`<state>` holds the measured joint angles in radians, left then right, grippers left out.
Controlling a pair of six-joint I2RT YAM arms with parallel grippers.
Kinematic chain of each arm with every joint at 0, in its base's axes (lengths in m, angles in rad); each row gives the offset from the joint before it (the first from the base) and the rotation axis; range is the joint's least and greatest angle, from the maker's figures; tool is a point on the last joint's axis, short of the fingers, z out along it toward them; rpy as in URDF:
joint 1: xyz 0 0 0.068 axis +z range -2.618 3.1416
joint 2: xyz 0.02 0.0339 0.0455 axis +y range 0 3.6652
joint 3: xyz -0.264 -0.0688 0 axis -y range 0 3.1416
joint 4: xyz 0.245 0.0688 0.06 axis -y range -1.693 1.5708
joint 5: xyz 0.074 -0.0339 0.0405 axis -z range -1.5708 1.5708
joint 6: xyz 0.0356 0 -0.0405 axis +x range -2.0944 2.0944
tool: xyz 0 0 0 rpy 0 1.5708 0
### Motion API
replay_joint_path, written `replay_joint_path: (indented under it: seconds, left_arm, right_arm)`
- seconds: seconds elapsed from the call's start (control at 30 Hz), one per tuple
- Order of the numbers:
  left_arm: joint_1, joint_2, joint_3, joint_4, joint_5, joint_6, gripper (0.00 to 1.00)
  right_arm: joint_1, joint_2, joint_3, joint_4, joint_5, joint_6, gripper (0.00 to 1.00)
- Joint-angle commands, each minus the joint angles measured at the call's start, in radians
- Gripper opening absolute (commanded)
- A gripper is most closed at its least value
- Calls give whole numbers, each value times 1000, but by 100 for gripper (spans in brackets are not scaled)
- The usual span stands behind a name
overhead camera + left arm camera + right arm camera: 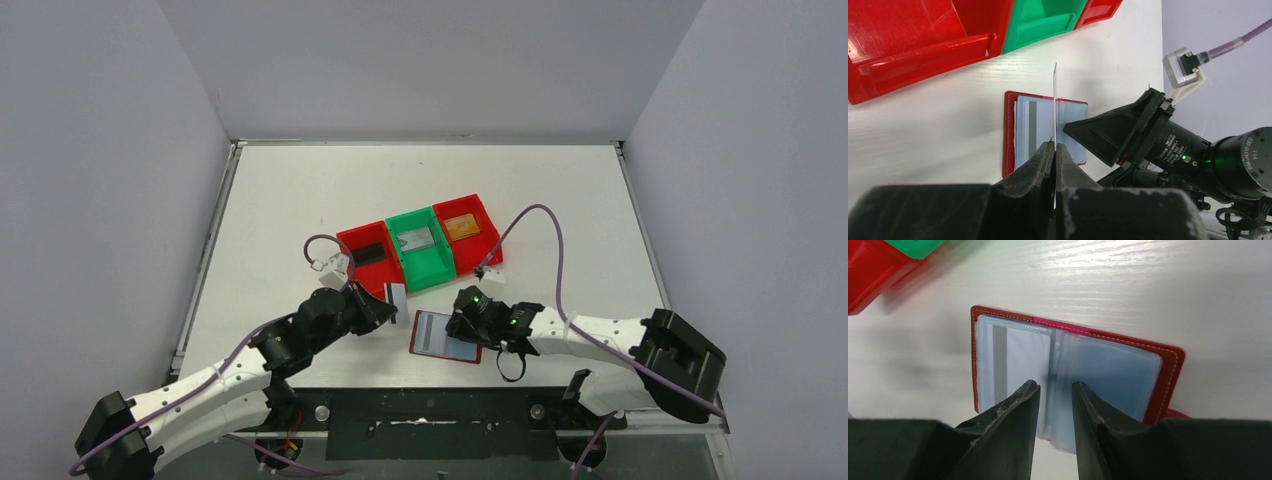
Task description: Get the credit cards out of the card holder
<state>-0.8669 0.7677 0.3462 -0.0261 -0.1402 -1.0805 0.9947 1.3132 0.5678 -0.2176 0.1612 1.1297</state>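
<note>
1: credit card (1054, 100), edge-up, clamped in left pincer (1054, 145) above card holder (1158, 370).
2: card holder, open on surface (300, 200); right pincer (1055, 386), narrowly parted, apparently pinning it flat for extraction.

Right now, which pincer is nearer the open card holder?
Right. The right pincer sits over the card holder at its middle fold; the left pincer is off to its left, shut on a credit card.

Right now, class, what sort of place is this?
Probably a robotics test cell: plain grey walls box in a white tabletop, two black-and-white robot arms are bolted at its near edge, and a row of red and green plastic bins sits mid-table.
</note>
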Motion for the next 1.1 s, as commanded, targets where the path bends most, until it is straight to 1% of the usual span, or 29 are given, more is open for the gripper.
replay_joint_path:
  seconds: [0.0,0.1,0.2,0.4,0.5,0.6,0.7,0.8,0.87,0.93,1.07]
  left_arm:
    - [6,-14,23,27,2,6,0]
    - [5,2,28,52,24,15,0]
    - [6,19,29,96,57,20,0]
    - [7,29,9,179,104,21,0]
    - [8,14,-10,227,117,19,0]
    - [14,-8,-46,304,139,7,0]
    - [19,-23,-80,375,160,-16,0]
    - [24,-24,-100,441,196,-27,0]
    - [28,-16,-100,477,231,-32,0]
    - [30,2,-79,483,264,-21,0]
    - [31,33,-53,517,313,-16,0]
  right_arm:
    - [-1,-109,-24,-4,51,-13,34]
    - [-1,-145,-32,45,37,-21,36]
    - [-1,-184,-51,130,31,-32,40]
    - [-1,-291,-130,255,69,-60,56]
    - [-2,-362,-203,379,55,-87,62]
    - [-4,-431,-289,546,-3,-90,66]
    - [-6,-469,-339,707,-64,-103,69]
    - [-11,-469,-331,778,-138,-132,73]
    - [-23,-453,-325,826,-194,-135,73]
    - [-66,-424,-325,896,-279,-116,72]
    - [-145,-331,-323,1027,-440,-64,66]
